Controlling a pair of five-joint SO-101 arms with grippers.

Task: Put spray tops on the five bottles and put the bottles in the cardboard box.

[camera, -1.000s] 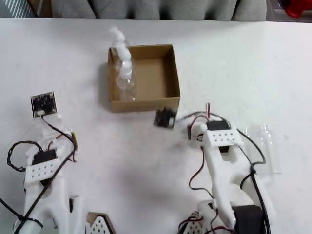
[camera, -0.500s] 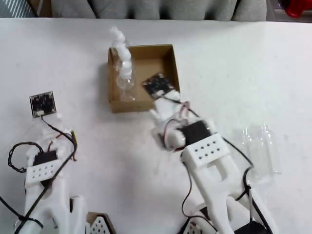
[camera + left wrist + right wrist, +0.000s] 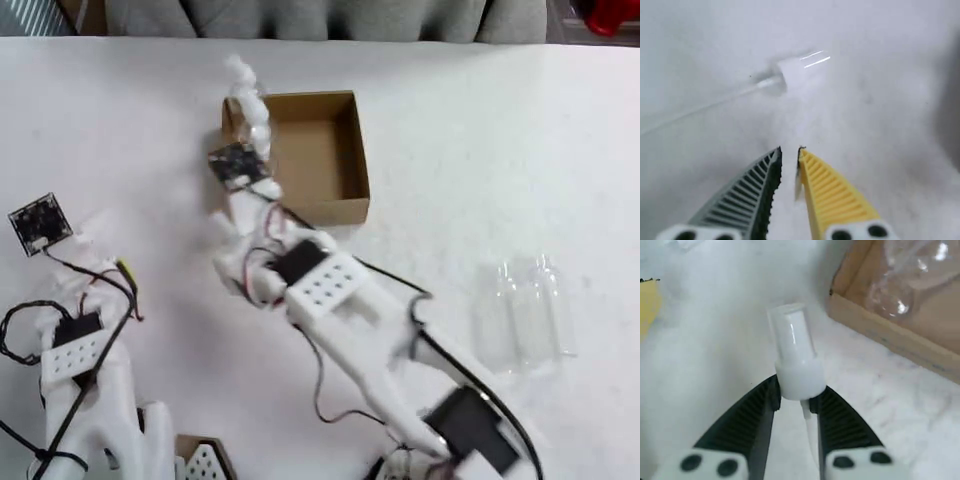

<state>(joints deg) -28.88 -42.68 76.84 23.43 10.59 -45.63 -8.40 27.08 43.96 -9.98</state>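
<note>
Black fingers [image 3: 757, 415] of the right gripper [image 3: 796, 390] are pinching a white spray top [image 3: 792, 350] by its collar. They're covering everything below that, so only a sliver of the thin dip tube is peeking out between them. The top is standing upright with a clear cap over the nozzle, hanging above the table [image 3: 480, 120] just outside the left wall of the cardboard box [image 3: 890, 335]. From above, the wrist camera board is sitting right over that gripper and hiding it.

Inside the box, capped bottles [image 3: 255, 120] are leaning along the left wall, but they're so see-through I'm not managing to count them. Same with the bare bottles [image 3: 525, 310] lying well off to the right, barely showing against the white.

The left gripper [image 3: 789, 152] is hovering low over the table with its grey and yellow fingers nearly together, just a thin slit between them and nothing in it. A loose spray top [image 3: 795, 70] is lying on its side just ahead, its tube trailing away.

Compared with a second ago, the right arm is now reaching across to the box's left side instead of sitting near its front right corner. The left arm's board is sitting further left too.
</note>
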